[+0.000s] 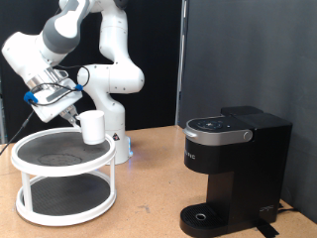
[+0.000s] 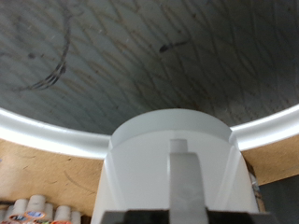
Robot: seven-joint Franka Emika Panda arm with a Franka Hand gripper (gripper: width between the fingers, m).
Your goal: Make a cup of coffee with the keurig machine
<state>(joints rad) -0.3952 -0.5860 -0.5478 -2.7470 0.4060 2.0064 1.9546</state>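
Observation:
The small white cup [image 1: 92, 126] is at the right-hand edge of the white two-tier stand's top tier in the exterior view. My gripper [image 1: 78, 116] comes at it from the exterior view's left and is shut on its handle. In the wrist view the cup [image 2: 140, 159] fills the lower middle, with its handle running down to the fingers. I cannot tell whether the cup rests on the tier or hangs just above it. The black keurig machine [image 1: 234, 169] stands at the exterior view's right with its lid shut and nothing on its drip tray [image 1: 205, 217].
The white two-tier round stand [image 1: 30, 205] takes up the exterior view's lower left; its dark grey top [image 2: 131, 56] and white rim [image 2: 42, 129] show in the wrist view. Several small pods [image 2: 37, 211] lie on the wooden table [image 1: 149, 188]. A black curtain hangs behind.

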